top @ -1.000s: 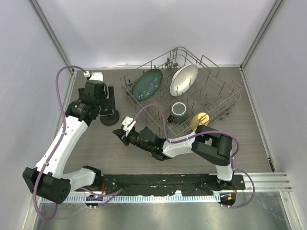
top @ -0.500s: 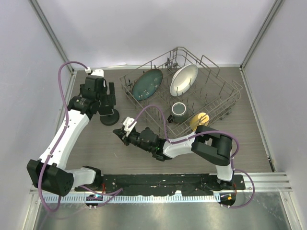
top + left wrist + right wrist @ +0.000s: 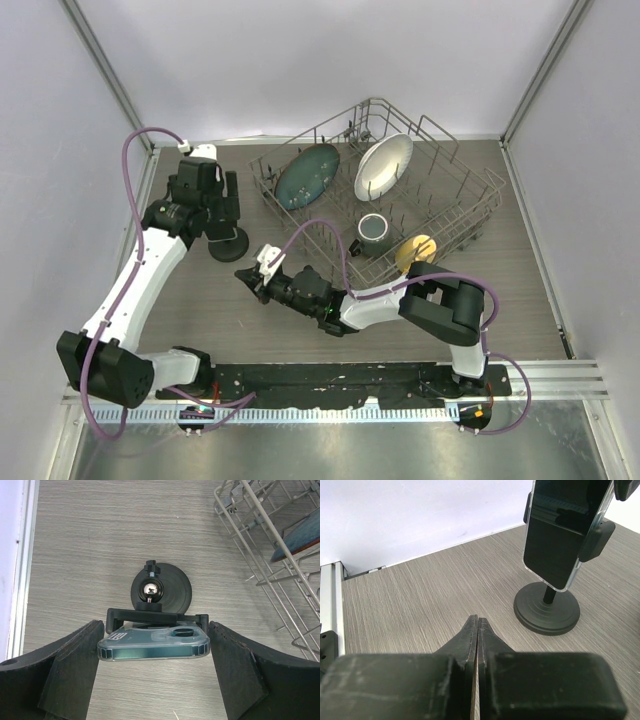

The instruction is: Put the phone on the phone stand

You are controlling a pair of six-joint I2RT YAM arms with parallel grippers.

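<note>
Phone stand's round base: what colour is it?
The phone stand is black, base included; clearest in the right wrist view.

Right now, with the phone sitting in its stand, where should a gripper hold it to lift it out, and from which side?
Hold the phone by its two long edges near the top, coming from above. It sits nearly upright in the stand, whose cradle arms clasp those edges lower down, leaving the top free. The open left gripper straddles it that way.
</note>
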